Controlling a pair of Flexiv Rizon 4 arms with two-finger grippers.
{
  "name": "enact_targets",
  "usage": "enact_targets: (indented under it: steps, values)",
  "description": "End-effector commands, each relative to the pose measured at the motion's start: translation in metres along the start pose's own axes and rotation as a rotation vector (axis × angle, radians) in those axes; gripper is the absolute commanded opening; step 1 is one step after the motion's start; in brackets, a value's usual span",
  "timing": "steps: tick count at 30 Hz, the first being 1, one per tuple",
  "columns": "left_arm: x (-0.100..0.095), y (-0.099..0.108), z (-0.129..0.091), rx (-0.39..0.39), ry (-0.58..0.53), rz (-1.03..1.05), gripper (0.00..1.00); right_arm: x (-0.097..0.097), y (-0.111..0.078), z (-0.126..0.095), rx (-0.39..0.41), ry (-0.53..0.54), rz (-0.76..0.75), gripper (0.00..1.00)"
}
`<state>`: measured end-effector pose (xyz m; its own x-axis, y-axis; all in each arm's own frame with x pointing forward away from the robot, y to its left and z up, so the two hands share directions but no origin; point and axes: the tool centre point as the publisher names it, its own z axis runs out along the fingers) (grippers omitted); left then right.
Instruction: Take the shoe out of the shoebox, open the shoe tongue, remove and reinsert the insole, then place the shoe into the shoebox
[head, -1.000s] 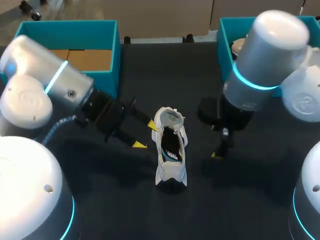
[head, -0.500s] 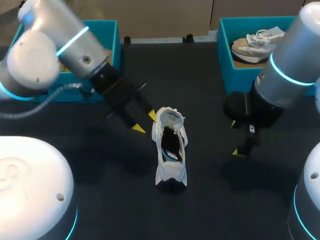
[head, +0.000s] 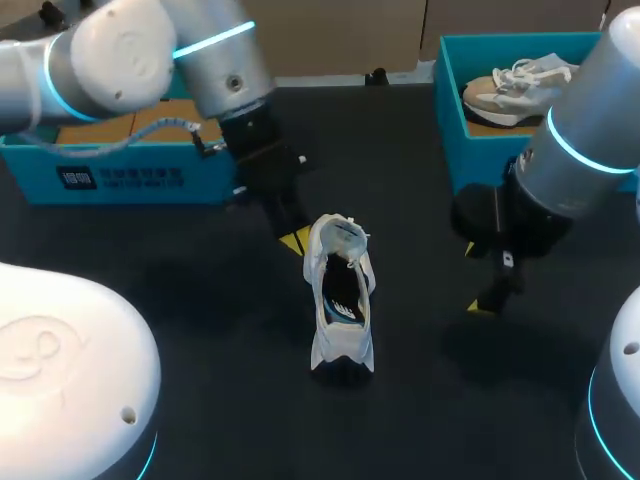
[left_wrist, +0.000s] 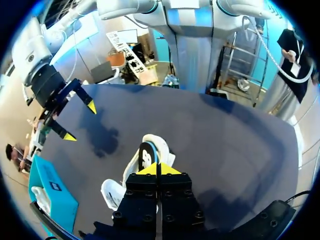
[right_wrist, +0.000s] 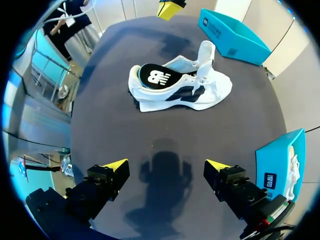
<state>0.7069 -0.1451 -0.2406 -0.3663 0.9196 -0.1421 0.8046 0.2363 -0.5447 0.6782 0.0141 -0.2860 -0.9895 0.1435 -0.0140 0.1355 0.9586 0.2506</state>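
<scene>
White shoe (head: 341, 300) seen upright mid-table, outside the shoebox (head: 120, 178) at its 10 o'clock. Left gripper (head: 293, 240) noted at 11 o'clock, just beside the shoe, tips pressed together, nothing held. Right gripper (head: 476, 280) at 3 o'clock, spread wide, nothing held.

The left arm (head: 215, 60) hides part of the left shoebox (head: 120, 182); the right arm (head: 590, 130), the right shoebox (head: 447, 110)

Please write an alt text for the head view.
A white shoe stands on the table; the left gripper, shut, is close by its far end, the right gripper, open, further off. Teal left box and right box sit at the far corners; the right holds a beige shoe.
</scene>
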Motion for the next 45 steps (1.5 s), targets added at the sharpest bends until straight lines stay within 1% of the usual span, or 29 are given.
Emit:
enact_targets:
  steps: [1, 2, 3, 6, 7, 11, 13, 16, 17, 29, 30, 32, 36, 45]
  values:
    - [-0.004, 0.002, -0.003, -0.013, 0.122, 0.012, 0.00, 0.001, -0.001, 0.001, 0.000, -0.002, -0.001, 1.00]
    - [-0.005, 0.002, -0.003, -0.039, 0.164, 0.064, 0.00, 0.001, -0.001, 0.001, 0.000, -0.002, -0.001, 1.00]
    - [-0.005, 0.002, -0.003, -0.056, 0.168, 0.076, 0.00, 0.001, -0.001, 0.001, 0.000, -0.002, -0.001, 1.00]
    - [-0.008, 0.001, -0.001, -0.093, 0.215, 0.142, 0.00, -0.002, -0.012, -0.004, 0.000, 0.008, 0.005, 1.00]
    - [-0.009, 0.000, 0.000, -0.097, 0.238, 0.170, 0.00, -0.003, -0.019, -0.007, 0.000, 0.011, 0.007, 1.00]
    - [-0.011, -0.003, 0.008, -0.144, 0.290, 0.244, 0.00, -0.004, -0.033, -0.016, 0.032, 0.020, 0.026, 1.00]
    - [-0.011, -0.005, 0.013, -0.140, 0.307, 0.281, 0.00, -0.004, -0.037, -0.020, 0.037, 0.009, 0.024, 1.00]
    - [-0.010, -0.005, 0.023, -0.139, 0.336, 0.323, 0.00, -0.002, -0.044, -0.027, 0.017, -0.021, 0.033, 1.00]
    - [-0.010, -0.005, 0.023, -0.139, 0.336, 0.323, 0.00, -0.001, -0.046, -0.028, 0.028, -0.020, 0.055, 1.00]
    - [-0.010, -0.005, 0.023, -0.139, 0.336, 0.323, 0.00, -0.001, -0.046, -0.028, 0.028, -0.020, 0.055, 1.00]
    - [-0.012, -0.001, 0.029, -0.158, 0.341, 0.323, 0.00, -0.001, -0.046, -0.028, 0.028, -0.020, 0.055, 1.00]
    - [-0.013, 0.003, 0.039, -0.128, 0.350, 0.350, 0.00, -0.001, -0.046, -0.028, 0.028, -0.020, 0.055, 1.00]
    - [-0.015, 0.009, 0.055, -0.116, 0.376, 0.380, 0.00, -0.001, -0.046, -0.028, 0.028, -0.020, 0.055, 1.00]
    - [-0.014, 0.014, 0.074, -0.130, 0.384, 0.454, 0.00, -0.001, -0.046, -0.028, 0.028, -0.020, 0.055, 1.00]
